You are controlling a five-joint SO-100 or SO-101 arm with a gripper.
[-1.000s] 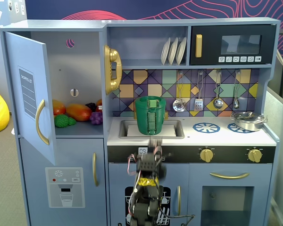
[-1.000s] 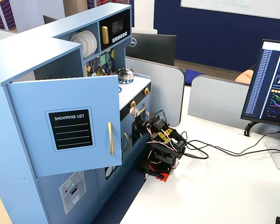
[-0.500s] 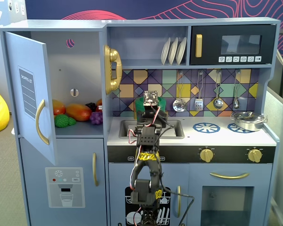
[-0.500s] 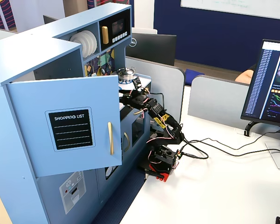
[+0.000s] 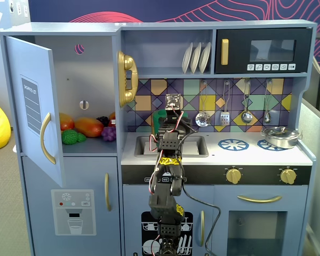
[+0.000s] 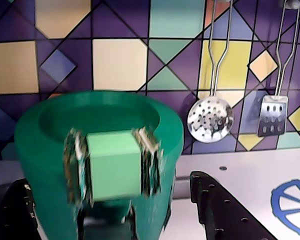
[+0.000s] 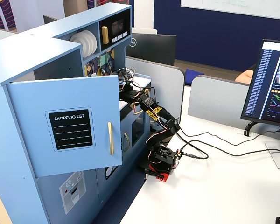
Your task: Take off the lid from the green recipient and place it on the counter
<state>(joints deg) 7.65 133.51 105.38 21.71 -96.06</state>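
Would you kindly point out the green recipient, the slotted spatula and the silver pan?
green recipient (image 6: 42, 145): wrist view, left outer wall.
slotted spatula (image 6: 273, 116): wrist view, blade hanging on the backsplash.
silver pan (image 5: 281, 137): a fixed view, side wall.

Steel pan (image 5: 280, 137): back right corner of the worktop.
Utensils (image 5: 224, 106): hang on the tiled wall above the worktop's back edge.
Plates (image 5: 196, 57): upright on the upper shelf.
Toy fruit (image 5: 85, 128): inside the open cupboard, beyond the worktop's left edge.

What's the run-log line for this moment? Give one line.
hand: closed on light green block, in front of green pot | green pot: upright on counter | lid: cannot tell if on | steel pan: far right of counter
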